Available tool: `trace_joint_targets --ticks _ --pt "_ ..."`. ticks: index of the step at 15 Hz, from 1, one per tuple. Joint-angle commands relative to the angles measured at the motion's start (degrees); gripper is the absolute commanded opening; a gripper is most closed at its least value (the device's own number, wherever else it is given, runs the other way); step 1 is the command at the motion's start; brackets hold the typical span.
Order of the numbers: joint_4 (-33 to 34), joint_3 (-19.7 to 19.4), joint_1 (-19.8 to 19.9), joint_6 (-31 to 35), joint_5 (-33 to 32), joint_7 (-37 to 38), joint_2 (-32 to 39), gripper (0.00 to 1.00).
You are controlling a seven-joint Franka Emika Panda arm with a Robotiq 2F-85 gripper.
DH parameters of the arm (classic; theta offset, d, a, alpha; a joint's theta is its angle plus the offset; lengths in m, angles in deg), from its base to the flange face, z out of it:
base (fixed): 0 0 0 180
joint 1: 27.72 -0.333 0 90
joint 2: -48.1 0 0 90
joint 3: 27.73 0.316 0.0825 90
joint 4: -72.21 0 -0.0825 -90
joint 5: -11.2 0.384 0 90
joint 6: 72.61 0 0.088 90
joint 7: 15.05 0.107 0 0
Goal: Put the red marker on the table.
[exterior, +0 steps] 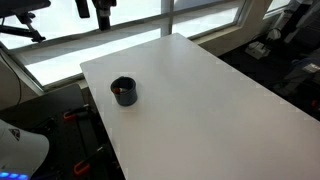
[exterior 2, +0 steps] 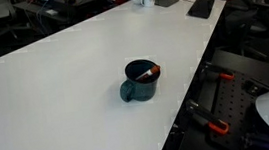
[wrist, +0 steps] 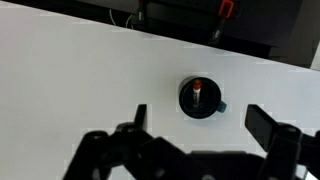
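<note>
Red marker (exterior 2: 151,71) sits tilted inside the dark cup (exterior 2: 139,87), which stands on the white surface (exterior 2: 63,67). In the wrist view, the jaws are spread wide and empty, well above it.

Your gripper (wrist: 200,118) hangs above the white table (wrist: 70,70), jaws spread wide. Between them you see a dark cup (wrist: 187,102), the red marker (wrist: 198,90) inside it.
</note>
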Motion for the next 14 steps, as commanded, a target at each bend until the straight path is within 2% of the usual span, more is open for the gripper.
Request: trace_joint_targets --ticks 1,4,5,9,14 --pt "2.04 -0.89 -1.42 1.09 2.76 -3.66 6.7 1.0" --pt "2.39 -0.42 -1.85 1.25 3.36 -5.52 10.69 1.0" --pt "0.39 -0.24 -1.05 1.28 2.51 -3.82 7.68 1.0" --pt "1.37 -0.06 -1.26 1.43 2.57 -4.54 10.58 1.0" --pt "3.12 -0.82 -1.04 8.53 3.11 -6.83 20.2 1.0"
